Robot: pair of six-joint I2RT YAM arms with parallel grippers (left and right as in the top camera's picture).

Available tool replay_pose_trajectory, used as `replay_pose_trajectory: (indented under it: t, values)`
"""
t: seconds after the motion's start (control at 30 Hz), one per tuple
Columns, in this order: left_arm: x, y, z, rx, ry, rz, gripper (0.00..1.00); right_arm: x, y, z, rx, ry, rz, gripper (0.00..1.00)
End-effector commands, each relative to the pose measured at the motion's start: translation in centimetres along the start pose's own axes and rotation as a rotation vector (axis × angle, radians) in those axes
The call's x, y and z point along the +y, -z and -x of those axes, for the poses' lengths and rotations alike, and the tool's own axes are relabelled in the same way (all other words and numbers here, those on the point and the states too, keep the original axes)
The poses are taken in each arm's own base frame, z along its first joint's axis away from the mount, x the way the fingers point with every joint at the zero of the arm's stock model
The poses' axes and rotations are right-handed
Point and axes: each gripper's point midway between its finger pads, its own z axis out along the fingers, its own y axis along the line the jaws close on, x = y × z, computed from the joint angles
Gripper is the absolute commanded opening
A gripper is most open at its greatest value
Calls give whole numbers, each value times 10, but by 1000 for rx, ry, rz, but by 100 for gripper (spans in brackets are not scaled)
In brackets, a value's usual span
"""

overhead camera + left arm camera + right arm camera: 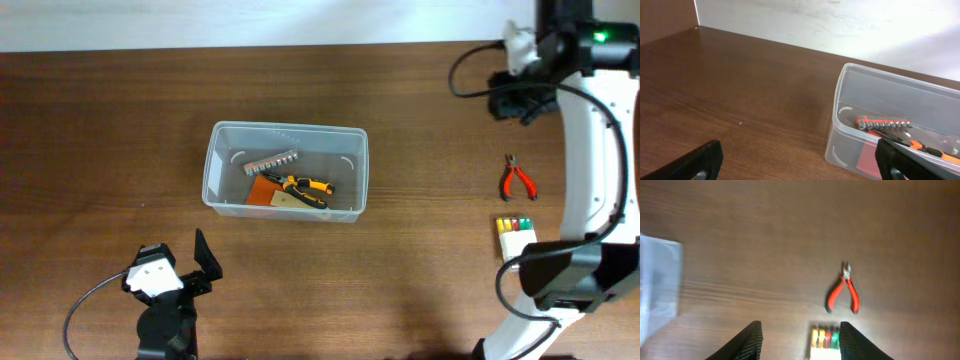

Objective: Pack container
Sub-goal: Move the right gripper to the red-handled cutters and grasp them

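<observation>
Container (288,127): left of centre in the overhead frame, upright, holding a bit strip (271,161), yellow-handled pliers (302,187) and an orange card (263,193).

Left gripper (797,167): lower left, apart from the tub, spread wide, empty.

Right gripper (801,340): upper right, only part open, nothing held.

Not yet packed, at right: red pliers (517,181) and a white bit case (516,236), near each other.

Risks, as judged:
- The pliers lie flat, so the fingers may strike the desk (100,150) or skid off the handles.
- The neighbouring case may get nudged.
- The light tub may slide if its rim is clipped.

Surface: dark wood grain, with a pale wall along the top edge.
</observation>
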Motion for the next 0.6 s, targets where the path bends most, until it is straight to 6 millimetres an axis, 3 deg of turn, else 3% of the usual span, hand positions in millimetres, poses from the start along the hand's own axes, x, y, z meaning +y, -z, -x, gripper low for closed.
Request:
replay_pose_trajectory:
  t: [0.0, 0.23, 0.37, 0.57]
  values:
    - [0, 0, 0, -3, -9, 0, 99, -21, -37, -21, 92, -67, -3, 49]
    - [0, 0, 0, -3, -9, 0, 99, -53, -123, -64, 161, -185, -14, 49]
    - [0, 0, 0, -3, -9, 0, 99, -63, -143, -79, 170, -246, -20, 49]
    - [0, 0, 0, -3, -9, 0, 99, -59, -179, -100, 173, -250, -26, 49]
